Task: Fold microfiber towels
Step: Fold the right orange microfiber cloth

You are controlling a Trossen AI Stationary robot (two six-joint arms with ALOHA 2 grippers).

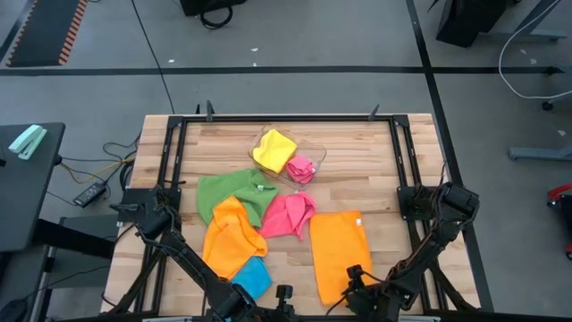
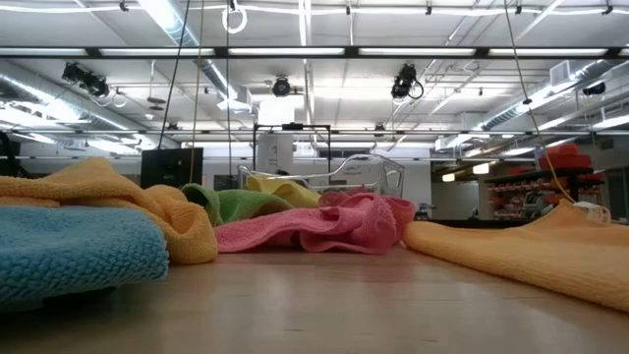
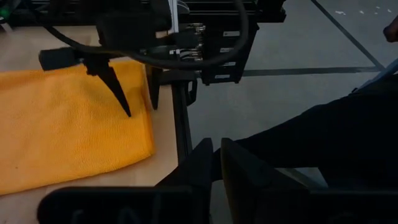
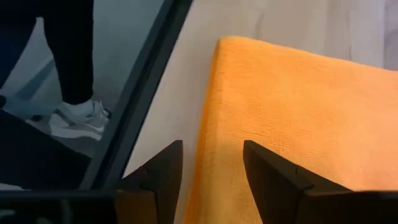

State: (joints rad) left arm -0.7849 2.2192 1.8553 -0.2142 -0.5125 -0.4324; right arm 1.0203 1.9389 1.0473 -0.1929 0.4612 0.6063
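Right gripper over the near edge of the flat orange towel

The orange towel [image 1: 338, 253] lies spread on the bench [image 1: 375, 161], right of the heaped towels [image 1: 250, 215]. The right gripper [image 4: 211, 163] hangs above its near edge, fingers apart, holding nothing. The left gripper's [image 3: 216, 163] fingers are together. The cloth looks soft and limp; pinch a corner or hem.

Orange towel [image 1: 340, 253] flat, oblong, near front edge. Second orange towel [image 1: 231, 236] crumpled, overlapping green towel [image 1: 229, 190]. Pink towel [image 1: 289, 215] bunched between them. Blue towel [image 1: 253, 276] at front. Yellow towel [image 1: 274, 148] and small pink towel [image 1: 302, 168] farther back.
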